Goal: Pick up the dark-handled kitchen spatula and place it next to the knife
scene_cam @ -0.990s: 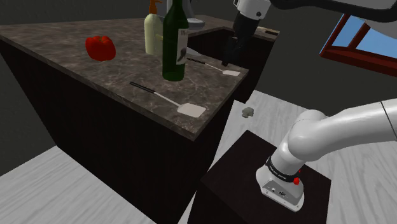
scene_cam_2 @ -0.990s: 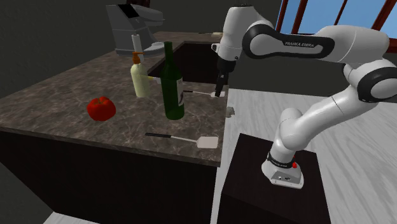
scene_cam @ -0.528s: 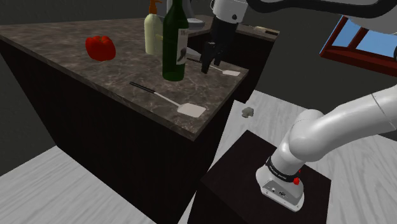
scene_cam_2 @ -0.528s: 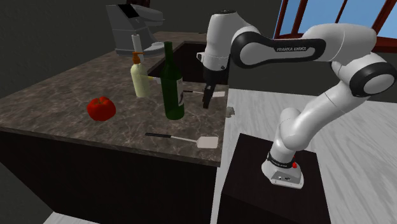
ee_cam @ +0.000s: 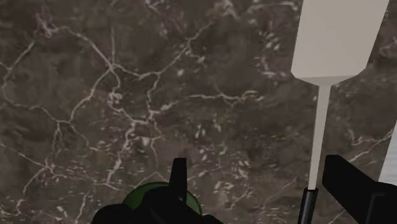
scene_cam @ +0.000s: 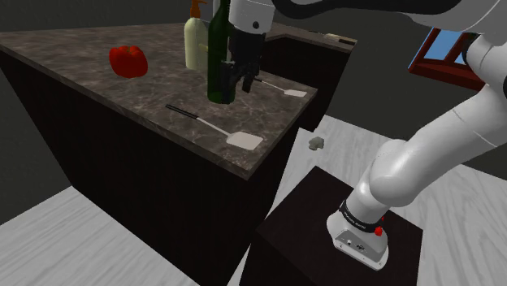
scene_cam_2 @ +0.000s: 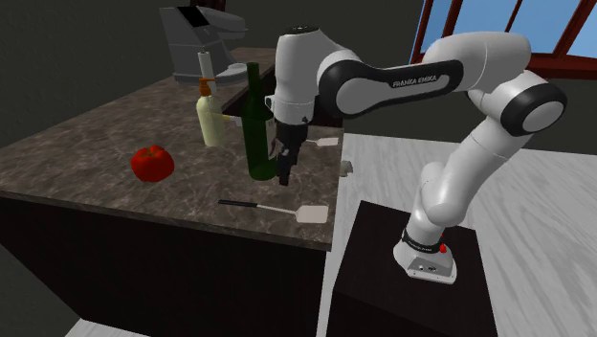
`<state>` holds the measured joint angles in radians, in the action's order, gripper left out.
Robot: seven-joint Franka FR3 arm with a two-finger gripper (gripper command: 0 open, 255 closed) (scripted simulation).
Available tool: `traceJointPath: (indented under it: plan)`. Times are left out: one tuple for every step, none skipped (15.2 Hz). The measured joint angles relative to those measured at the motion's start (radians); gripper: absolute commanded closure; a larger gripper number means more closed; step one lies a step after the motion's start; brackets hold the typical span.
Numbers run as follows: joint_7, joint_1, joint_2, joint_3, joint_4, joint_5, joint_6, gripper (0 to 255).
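Shoulder view: the spatula [scene_cam: 210, 123] is lying by the edge of the counter [scene_cam: 146, 93] nearest the stand [scene_cam: 301, 227], the gripper [scene_cam: 235, 81] hanging beside the bottle [scene_cam: 215, 73]. Second exterior view: the gripper [scene_cam_2: 284, 172] is hanging clear of the spatula [scene_cam_2: 268, 207]. Wrist view: the fingers [ee_cam: 353, 184] are standing apart, empty; centring over the dark handle [ee_cam: 306, 207] before descending seems advisable.

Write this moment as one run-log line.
gripper open, empty | beside green bottle | dark-handled spatula flat on counter
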<state>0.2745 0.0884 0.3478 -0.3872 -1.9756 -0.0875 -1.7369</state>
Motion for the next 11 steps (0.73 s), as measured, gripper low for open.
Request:
traceJointPath:
  plan:
    - [0.020, 0.003, -0.031, -0.017, 0.027, 0.004, 0.000, 0]
    - [0.042, 0.008, -0.061, -0.036, 0.051, 0.008, 0.000, 0]
    - [0.068, 0.014, -0.091, -0.057, 0.077, 0.013, 0.000, 0]
    - [0.093, 0.018, -0.128, -0.076, 0.103, 0.022, -0.007, 0]
    - [0.112, 0.022, -0.161, -0.091, 0.134, 0.031, -0.003, 0]
    - [0.125, 0.025, -0.180, -0.100, 0.142, 0.037, -0.011, 0]
    - [0.129, 0.027, -0.185, -0.104, 0.138, 0.038, -0.018, 0]
    - [0.130, 0.028, -0.185, -0.104, 0.125, 0.037, -0.031, 0]
    - [0.133, 0.028, -0.196, -0.107, 0.125, 0.042, -0.040, 0]
    - [0.135, 0.029, -0.196, -0.109, 0.110, 0.041, -0.055, 0]
    - [0.135, 0.029, -0.195, -0.109, 0.096, 0.041, -0.068, 0]
